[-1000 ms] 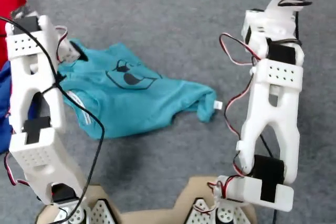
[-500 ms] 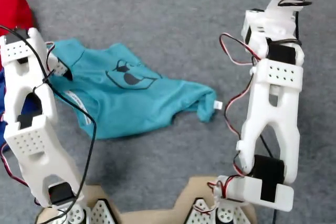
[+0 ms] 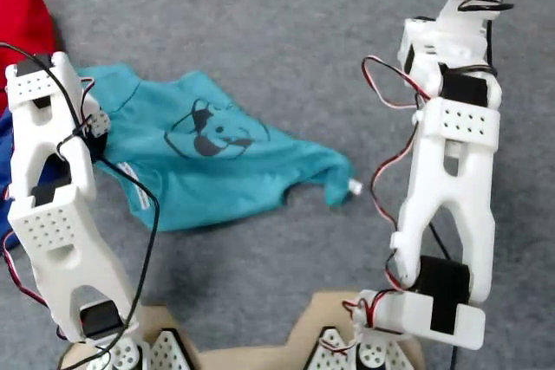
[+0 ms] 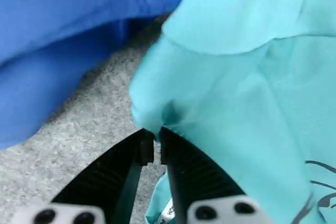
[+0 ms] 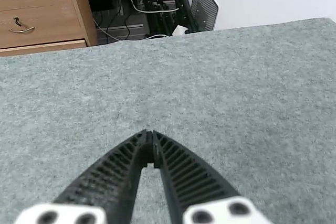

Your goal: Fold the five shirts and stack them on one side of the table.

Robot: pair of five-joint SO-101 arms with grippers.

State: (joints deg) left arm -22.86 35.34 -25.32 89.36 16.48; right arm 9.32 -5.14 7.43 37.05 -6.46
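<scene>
Mostly flat, the teal shirt [image 3: 208,158] lies left of centre in the high view, its left edge hidden behind the left arm; the left wrist view shows the left gripper [image 4: 151,142] clenched on a fold of that edge, beside a blue shirt [image 4: 63,35]; a red shirt [image 3: 22,15] is cut off at upper left; the right gripper [image 5: 149,148] is closed on nothing over the grey table [image 5: 236,77].

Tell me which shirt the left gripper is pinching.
The teal shirt: the left gripper pinches its edge. The blue shirt beside it lies free.
</scene>
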